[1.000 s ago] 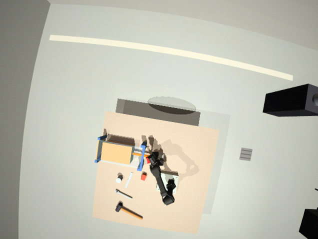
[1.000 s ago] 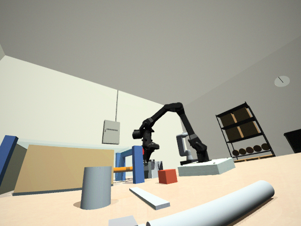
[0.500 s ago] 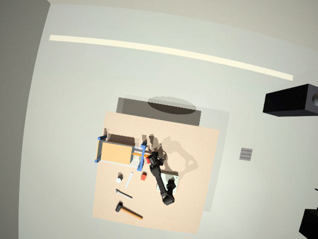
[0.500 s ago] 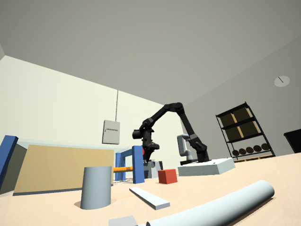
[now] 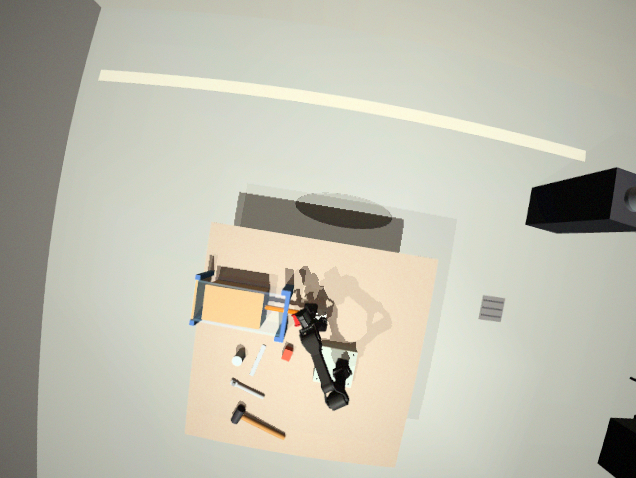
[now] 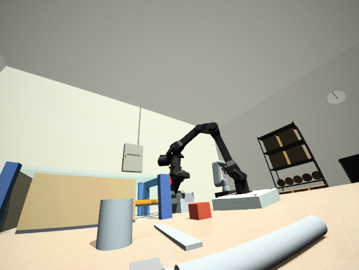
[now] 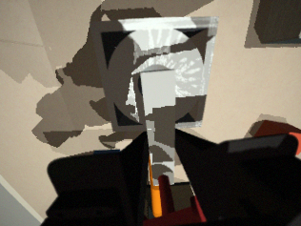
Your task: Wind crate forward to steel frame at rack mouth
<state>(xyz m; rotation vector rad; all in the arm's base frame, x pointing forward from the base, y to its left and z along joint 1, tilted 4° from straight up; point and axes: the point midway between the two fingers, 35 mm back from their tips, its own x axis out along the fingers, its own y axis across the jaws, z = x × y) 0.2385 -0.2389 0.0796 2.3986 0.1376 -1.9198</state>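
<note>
The tan crate (image 5: 233, 305) (image 6: 81, 200) sits flat in the cubby, with a gap between its front and the blue steel frame (image 5: 284, 318) (image 6: 164, 197). An orange strap (image 5: 277, 309) (image 6: 146, 202) (image 7: 154, 201) runs from it through the mouth. My gripper (image 6: 176, 191) (image 7: 159, 133) is shut on the winch handle (image 7: 159, 92), beside the frame. The handle's grey arm reaches over the middle of the square winch (image 7: 186, 85) (image 6: 187, 201). Its red grip (image 5: 296, 319) (image 6: 170, 181) shows beside the gripper. The key and the round hole are hidden, so seating depth cannot be told.
A red block (image 5: 287, 353) (image 6: 200, 210), a grey cylinder (image 5: 237, 360) (image 6: 114, 225) and a flat bar (image 5: 258, 359) (image 6: 178, 236) stand or lie near the cubby. A wrench (image 5: 247, 388) and a hammer (image 5: 262, 424) lie farther off. The arm's pale base (image 6: 237, 203) is behind the block.
</note>
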